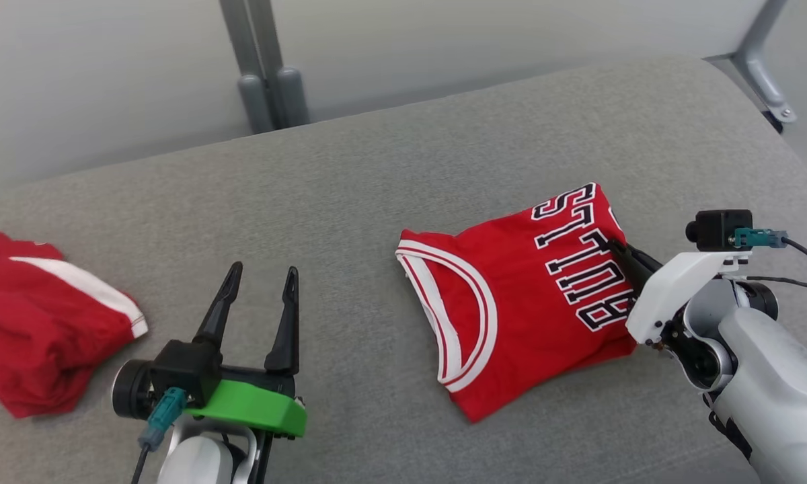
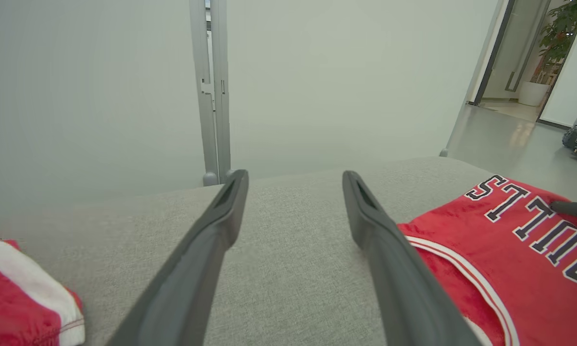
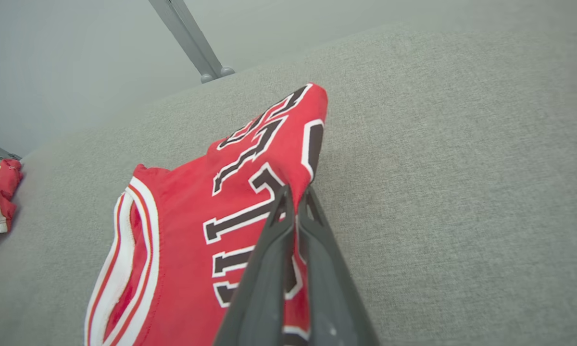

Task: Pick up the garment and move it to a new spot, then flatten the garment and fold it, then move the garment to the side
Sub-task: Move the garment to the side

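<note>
The garment (image 1: 524,302) is a red jersey with white trim and dark lettering, lying folded on the right half of the grey cushion (image 1: 376,168). My right gripper (image 1: 620,250) reaches in from the right and is shut on the garment's right edge; in the right wrist view the fingers (image 3: 295,192) pinch the lettered cloth (image 3: 182,230) between them. My left gripper (image 1: 262,272) stands open over bare cushion, well left of the garment's neckline. In the left wrist view its fingers (image 2: 293,178) are spread with nothing between them, and the garment (image 2: 509,259) lies to their right.
A second red cloth with a white stripe (image 1: 40,323) lies bunched at the cushion's left end. Two grey metal posts (image 1: 269,74) stand behind the cushion's far edge, and another metal leg (image 1: 763,67) at the back right. The cushion rounds off at the right.
</note>
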